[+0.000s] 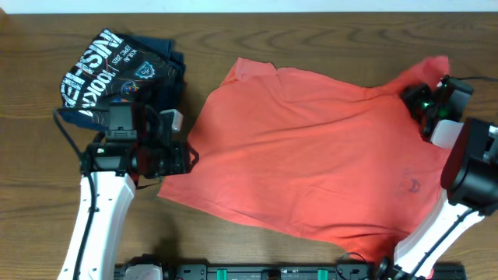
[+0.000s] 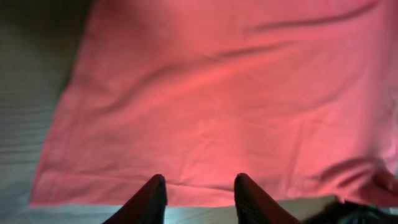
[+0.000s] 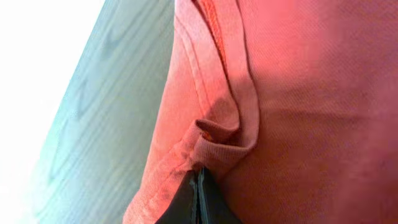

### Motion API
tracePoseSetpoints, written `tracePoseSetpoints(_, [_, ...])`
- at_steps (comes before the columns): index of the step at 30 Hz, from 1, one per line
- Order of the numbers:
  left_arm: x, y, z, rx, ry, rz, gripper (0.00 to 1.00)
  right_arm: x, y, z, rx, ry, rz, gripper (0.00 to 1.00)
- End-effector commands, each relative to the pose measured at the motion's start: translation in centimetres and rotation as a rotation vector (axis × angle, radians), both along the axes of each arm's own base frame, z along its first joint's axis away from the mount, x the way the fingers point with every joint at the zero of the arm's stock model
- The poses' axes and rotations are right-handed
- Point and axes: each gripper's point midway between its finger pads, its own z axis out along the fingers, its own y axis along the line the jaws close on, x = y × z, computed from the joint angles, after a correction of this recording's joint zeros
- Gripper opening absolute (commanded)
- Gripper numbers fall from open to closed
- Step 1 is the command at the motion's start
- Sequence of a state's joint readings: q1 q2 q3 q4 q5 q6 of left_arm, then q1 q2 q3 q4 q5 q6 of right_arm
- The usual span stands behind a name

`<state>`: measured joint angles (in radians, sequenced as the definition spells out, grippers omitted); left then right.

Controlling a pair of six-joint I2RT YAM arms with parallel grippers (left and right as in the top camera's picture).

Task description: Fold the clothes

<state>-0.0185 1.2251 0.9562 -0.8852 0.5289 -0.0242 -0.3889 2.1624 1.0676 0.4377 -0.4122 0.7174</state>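
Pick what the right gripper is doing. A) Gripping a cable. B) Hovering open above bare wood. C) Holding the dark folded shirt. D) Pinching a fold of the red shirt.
D: the right wrist view shows the right gripper shut, with a bunched fold of the red shirt caught at its tips.

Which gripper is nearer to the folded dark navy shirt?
Left. The left gripper sits just below the navy shirt, at the left edge of the orange T-shirt; the right gripper pinches that T-shirt's far right corner.
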Motion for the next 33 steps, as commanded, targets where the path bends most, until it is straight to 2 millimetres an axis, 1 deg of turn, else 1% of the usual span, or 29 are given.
tracePoseSetpoints(1, [-0.5,-2.4,0.3,-0.037,-0.008,-0.099,0.41,1.4,0.9,1.2,0.092,-0.048,0.082,0.01])
tracePoseSetpoints(3, [-0.7,-3.5,0.3,-0.036,-0.017,-0.143,0.44,2.5,0.9,4.0,0.116,-0.112,0.142,0.01])
tracePoseSetpoints(5, [-0.9,-4.2,0.4,-0.027,-0.03,-0.181,0.45,2.9,0.9,7.0,0.14,-0.182,0.208,0.04])
tracePoseSetpoints(7, [-0.9,-4.7,0.4,-0.029,-0.04,-0.2,0.49,2.7,1.0,10.3,0.156,-0.254,0.278,0.08])
tracePoseSetpoints(8, [-0.9,-4.8,0.5,-0.03,-0.044,-0.205,0.52,2.3,1.0,12.3,0.16,-0.292,0.312,0.08])
tracePoseSetpoints(9, [-0.8,-4.9,0.5,-0.031,-0.05,-0.207,0.57,1.9,1.0,13.5,0.162,-0.311,0.33,0.08])
tracePoseSetpoints(10, [-0.7,-5.0,0.6,-0.038,-0.058,-0.208,0.6,1.4,1.0,15.0,0.162,-0.329,0.352,0.08])
tracePoseSetpoints(12, [-0.3,-5.6,1.1,-0.069,-0.08,-0.218,0.77,0.2,1.1,17.0,0.139,-0.333,0.376,0.06])
tracePoseSetpoints(13, [-0.1,-5.9,1.4,-0.086,-0.095,-0.225,0.83,-0.5,1.1,17.7,0.126,-0.314,0.372,0.04])
tracePoseSetpoints(15, [0.4,-6.3,1.9,-0.109,-0.129,-0.234,0.84,-1.7,1.1,18.3,0.089,-0.257,0.344,0.02])
tracePoseSetpoints(17, [0.8,-6.4,2.1,-0.112,-0.15,-0.236,0.84,-3.6,0.7,17.4,0.058,-0.106,0.244,0.02])
tracePoseSetpoints(18, [0.9,-6.4,2.2,-0.112,-0.156,-0.236,0.83,-5.0,0.1,16.4,0.039,0.004,0.161,0.02])
tracePoseSetpoints(19, [1.0,-6.4,2.2,-0.109,-0.16,-0.235,0.84,-6.6,-0.4,15.5,0.017,0.106,0.093,0.01])
tracePoseSetpoints(21, [1.2,-6.3,2.2,-0.102,-0.165,-0.232,0.84,-10.7,-1.0,13.7,-0.041,0.325,-0.025,0.02])
tracePoseSetpoints(23, [1.2,-6.2,2.1,-0.098,-0.166,-0.23,0.84,-13.9,-0.9,12.3,-0.085,0.489,-0.076,0.02])
tracePoseSetpoints(24, [1.2,-6.2,2.1,-0.096,-0.167,-0.229,0.84,-15.8,-0.7,11.3,-0.097,0.587,-0.098,0.02])
tracePoseSetpoints(25, [1.3,-6.1,2.1,-0.091,-0.168,-0.227,0.83,-16.8,-0.4,10.4,-0.104,0.648,-0.11,0.03])
tracePoseSetpoints(27, [1.4,-6.0,2.1,-0.084,-0.174,-0.227,0.83,-18.0,-0.4,8.7,-0.122,0.713,-0.127,0.02])
tracePoseSetpoints(29, [1.6,-6.1,2.2,-0.086,-0.186,-0.228,0.84,-18.9,-0.7,6.6,-0.114,0.754,-0.187,0.02])
tracePoseSetpoints(33, [1.7,-6.1,2.3,-0.086,-0.192,-0.228,0.83,-18.7,-0.8,2.4,-0.096,0.739,-0.208,0.01])
